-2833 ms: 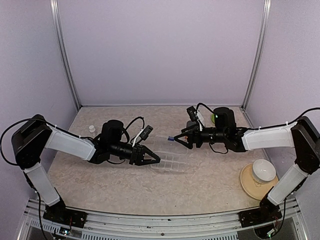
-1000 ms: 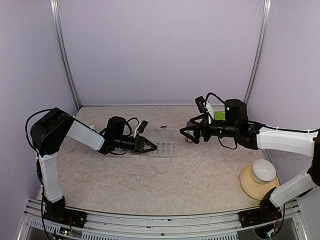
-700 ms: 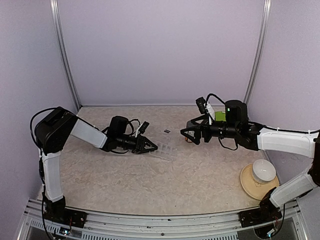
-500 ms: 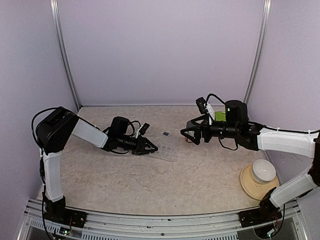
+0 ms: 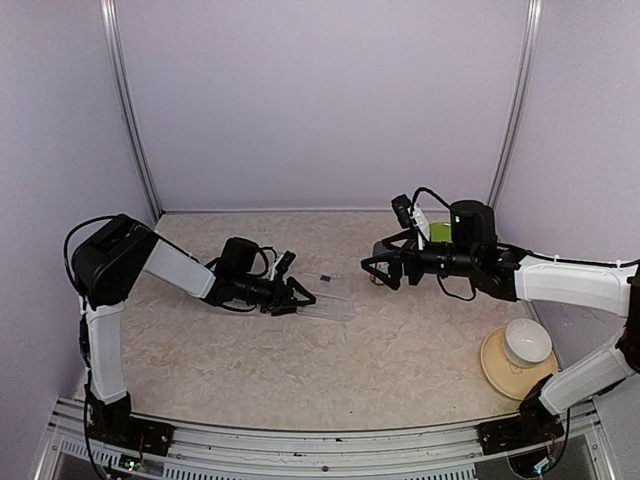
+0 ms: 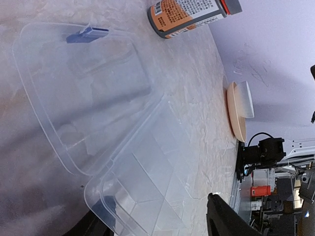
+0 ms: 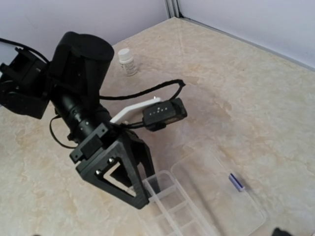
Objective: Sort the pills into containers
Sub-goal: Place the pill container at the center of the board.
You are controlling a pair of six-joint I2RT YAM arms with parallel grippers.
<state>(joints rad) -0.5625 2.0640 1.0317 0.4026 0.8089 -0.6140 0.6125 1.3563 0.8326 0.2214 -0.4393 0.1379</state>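
A clear pill box (image 5: 330, 306) lies on the table with its lid folded open, its row of containers (image 7: 183, 211) showing empty. A small dark blue piece (image 6: 86, 34) (image 7: 236, 182) sits at the lid's far edge; pill or clasp, I cannot tell. My left gripper (image 5: 294, 303) (image 6: 157, 223) (image 7: 150, 192) is open, its fingers astride the box's left end, one by the end compartment. My right gripper (image 5: 370, 272) hovers open to the right of the box, holding nothing.
An orange bottle (image 6: 192, 12) (image 5: 377, 279) stands upright under the right gripper. A green plate (image 5: 437, 232) is behind the right arm. A white bowl (image 5: 527, 340) on a tan plate (image 5: 497, 368) stands near right. A small white bottle (image 7: 127, 61) stands far left.
The left jaws have spread apart at the box's end. The box has shifted and now lies flatter, its blue piece nearer the front. The right arm has risen a little, its gripper opening wider.
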